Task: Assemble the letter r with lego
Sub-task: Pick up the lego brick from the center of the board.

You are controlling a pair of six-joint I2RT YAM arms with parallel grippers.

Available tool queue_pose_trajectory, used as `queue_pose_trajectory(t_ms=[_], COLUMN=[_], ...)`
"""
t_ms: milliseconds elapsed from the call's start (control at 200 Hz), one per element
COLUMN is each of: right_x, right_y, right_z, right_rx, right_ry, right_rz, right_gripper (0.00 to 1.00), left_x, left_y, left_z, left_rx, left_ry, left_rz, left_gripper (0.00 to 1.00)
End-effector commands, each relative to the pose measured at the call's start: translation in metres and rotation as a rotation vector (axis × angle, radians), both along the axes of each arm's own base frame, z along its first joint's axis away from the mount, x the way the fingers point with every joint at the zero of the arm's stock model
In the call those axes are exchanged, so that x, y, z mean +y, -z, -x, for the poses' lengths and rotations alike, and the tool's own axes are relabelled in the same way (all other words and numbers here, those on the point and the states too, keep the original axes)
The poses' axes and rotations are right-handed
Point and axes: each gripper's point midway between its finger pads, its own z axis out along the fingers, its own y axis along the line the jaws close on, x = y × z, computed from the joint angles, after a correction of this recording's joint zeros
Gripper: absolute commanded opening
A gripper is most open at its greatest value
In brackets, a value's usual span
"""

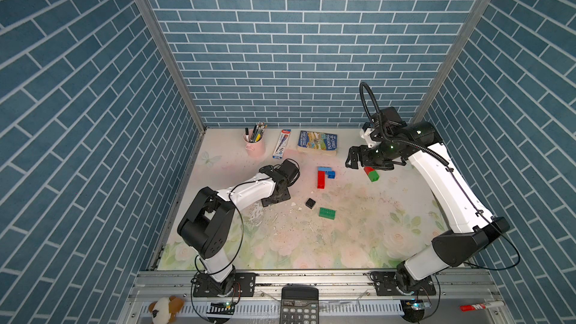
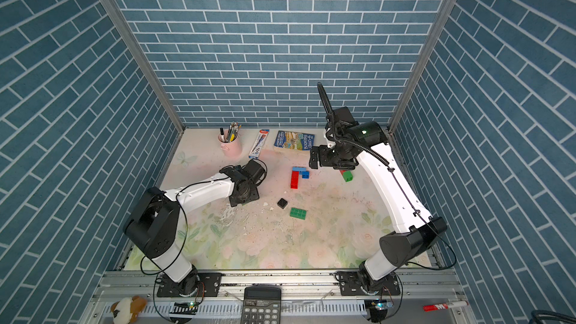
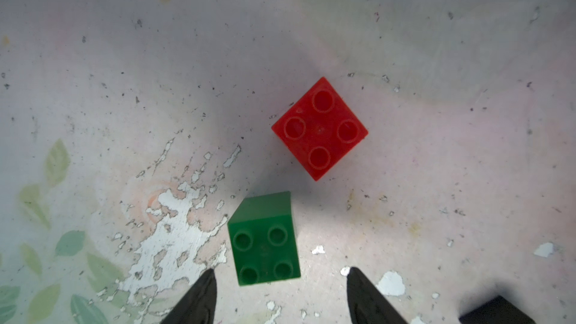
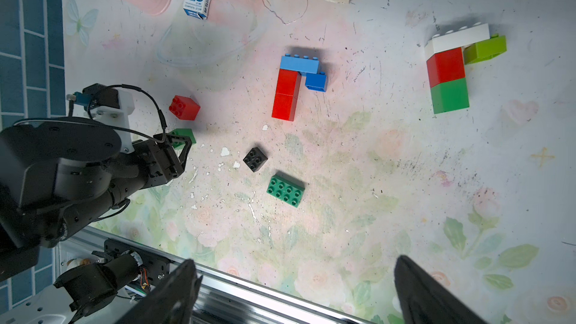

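Likely pick step: left gripper (image 3: pixel 280 271), jaws spread, nothing pinched, poised over green brick (image 3: pixel 264 244) on worktop, partly between its fingertips. Brick square, no long axis, studs up, sides roughly square to jaws. Red brick (image 3: pixel 319 128) farther ahead, turned cornerwise. Next probably: lower, close evenly on sides. Right gripper (image 4: pixel 296 261) spread, empty.
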Motion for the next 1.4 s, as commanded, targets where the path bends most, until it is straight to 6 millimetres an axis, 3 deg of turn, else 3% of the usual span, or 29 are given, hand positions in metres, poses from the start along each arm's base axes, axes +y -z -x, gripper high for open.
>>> queue_pose_trajectory(t_ms=[0, 455, 885, 1100, 1225, 1395], right_x=[0.001, 0.001, 0.001, 0.001, 0.0, -0.002], right_y=[0.007, 0.013, 0.019, 0.02, 0.019, 0.017], right_z=[0.0, -0.01, -0.015, -0.017, -0.017, -0.016], right_rx=[0.028, 0.049, 0.075, 0.077, 0.078, 0.075], right_ry=[-0.034, -0.038, -0.051, -0.05, -0.049, -0.042], right_rz=[0.013, 0.029, 0.038, 0.034, 0.033, 0.031], right_gripper=[0.98, 0.98, 0.98, 0.98, 0.98, 0.98], left_x=[0.008, 0.004, 0.004, 0.003, -0.002, 0.009], left_y=[0.002, 0.018, 0.021, 0.022, 0.003, -0.054], left_z=[-0.002, -0.014, -0.023, -0.022, -0.018, -0.025], left_rx=[0.008, 0.032, 0.035, 0.061, 0.066, -0.038], left_ry=[0.012, 0.034, 0.036, 0.046, 0.078, 0.175], left_rz=[-0.038, -0.019, -0.031, -0.025, -0.005, -0.033], left_gripper=[0.67, 0.61, 0.57, 0.31, 0.24, 0.22])
